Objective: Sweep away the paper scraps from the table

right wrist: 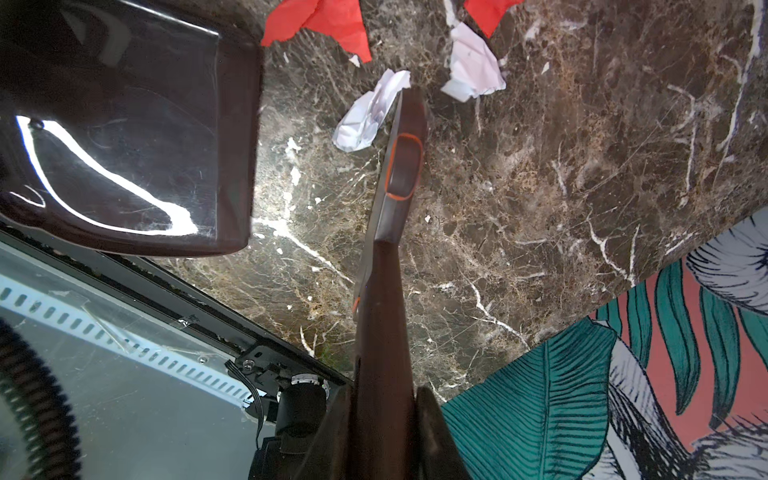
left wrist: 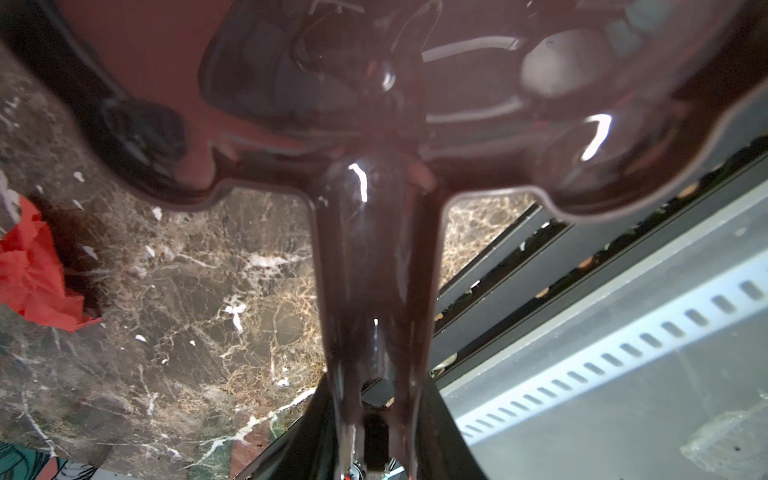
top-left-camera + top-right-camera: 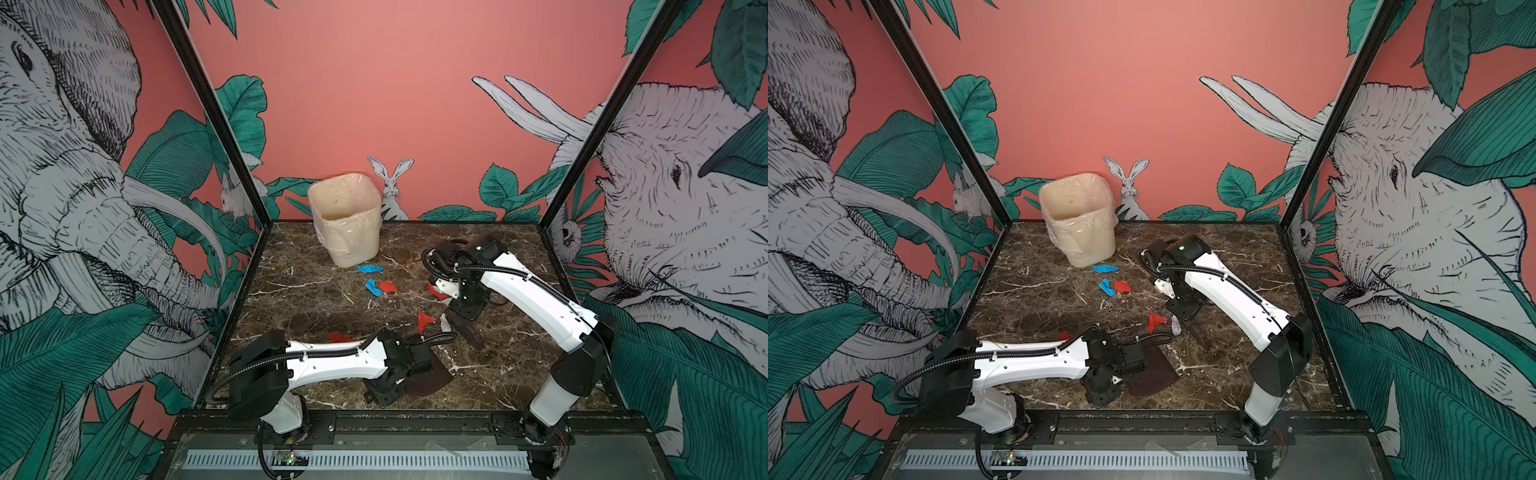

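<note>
Pinching the handle of a slim dark brown hand brush [image 1: 399, 174] with orange trim, the right gripper [image 1: 382, 419] is pressing its jaws tight around it, the brush tip lying just beside a crumpled white paper scrap [image 1: 365, 116]. The left gripper [image 2: 374, 419] is clamping the stem of a glossy dark brown plastic dustpan [image 3: 430, 376], sitting at lower centre in both top views. Red, white and blue paper scraps [image 3: 426, 320] are lying across the middle of the dark marble-patterned counter [image 3: 311, 299], below the cream plastic-lined bin [image 3: 345, 220]. A good sweep is likely calling for low bristles, short strokes toward the pan's lip, and that lip held flat.
</note>
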You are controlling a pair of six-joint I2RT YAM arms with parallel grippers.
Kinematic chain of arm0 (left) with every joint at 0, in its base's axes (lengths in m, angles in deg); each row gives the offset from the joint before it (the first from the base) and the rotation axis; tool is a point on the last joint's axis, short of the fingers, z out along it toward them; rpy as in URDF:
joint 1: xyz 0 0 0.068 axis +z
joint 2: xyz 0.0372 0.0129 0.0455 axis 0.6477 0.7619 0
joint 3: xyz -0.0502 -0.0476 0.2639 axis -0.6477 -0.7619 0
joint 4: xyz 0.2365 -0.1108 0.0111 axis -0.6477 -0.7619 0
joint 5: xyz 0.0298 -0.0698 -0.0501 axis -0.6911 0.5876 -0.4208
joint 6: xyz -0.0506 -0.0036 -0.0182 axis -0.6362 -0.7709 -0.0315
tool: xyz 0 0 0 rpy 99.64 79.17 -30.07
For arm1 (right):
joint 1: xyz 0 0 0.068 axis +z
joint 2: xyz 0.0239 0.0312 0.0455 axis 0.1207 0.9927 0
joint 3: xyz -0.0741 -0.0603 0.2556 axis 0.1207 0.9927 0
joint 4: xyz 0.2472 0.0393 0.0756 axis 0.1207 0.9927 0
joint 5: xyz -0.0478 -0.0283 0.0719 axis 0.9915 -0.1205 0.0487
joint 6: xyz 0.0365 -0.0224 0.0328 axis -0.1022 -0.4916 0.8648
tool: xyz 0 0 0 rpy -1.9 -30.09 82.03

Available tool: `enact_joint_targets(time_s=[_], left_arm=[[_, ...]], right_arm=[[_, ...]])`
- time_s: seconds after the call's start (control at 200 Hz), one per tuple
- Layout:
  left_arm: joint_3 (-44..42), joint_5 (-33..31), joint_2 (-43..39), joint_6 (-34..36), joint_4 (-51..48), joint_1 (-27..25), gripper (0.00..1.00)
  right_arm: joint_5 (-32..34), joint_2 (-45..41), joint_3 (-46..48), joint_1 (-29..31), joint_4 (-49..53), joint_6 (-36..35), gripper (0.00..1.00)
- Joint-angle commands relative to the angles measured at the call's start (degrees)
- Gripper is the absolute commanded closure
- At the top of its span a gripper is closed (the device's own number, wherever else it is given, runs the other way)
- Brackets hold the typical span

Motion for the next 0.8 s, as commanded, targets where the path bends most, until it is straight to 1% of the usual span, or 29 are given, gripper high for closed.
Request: enact_joint_targets(time_s=[0.0,0.13,0.2,0.285,0.355,0.42,0.505,0.63,0.795], left_arm=[[-1.0,0.8,-0.4,-0.4,0.0,0.7,1.0],[-1.2,1.1,-0.2,-0.3,0.2,0.9,1.0],[-1.2,1.3,-0.3,-0.4,0.3,1.1,1.0],[-1.5,1.4,-0.3,-0.5,0.2,1.1,1.0],[-1.6,1.5,-0.3,-0.5,0.3,1.1,1.0],[-1.6,1.6,-0.2,-0.5,0.3,1.1,1.0],[-1.6,1.7,0.0,-0.6,0.3,1.2,1.0],[-1.6,1.3,-0.2,-1.1,0.1,1.3,1.0],[-2.2,1.1,-0.6,-1.6,0.4,1.3,1.0]], right_arm=[[-1.9,0.1,-2.3,1.9,2.7,-1.3,1.0],[-6.2,-1.4,-3.9,4.1,3.1,-1.5,1.0],[-7.1,-2.2,-5.0,5.2,3.7,-1.2,1.0],[-5.8,-2.9,-5.9,5.5,4.3,-0.6,1.0],[-3.0,-2.7,-5.4,5.5,4.4,-0.5,1.0],[0.2,-1.4,-4.6,5.4,4.2,-0.5,1.0],[2.2,0.9,-4.6,5.4,3.8,-0.5,1.0],[2.8,3.6,-5.3,5.5,3.7,-0.7,1.0],[-1.4,4.2,-5.4,6.7,3.5,-1.6,1.0]])
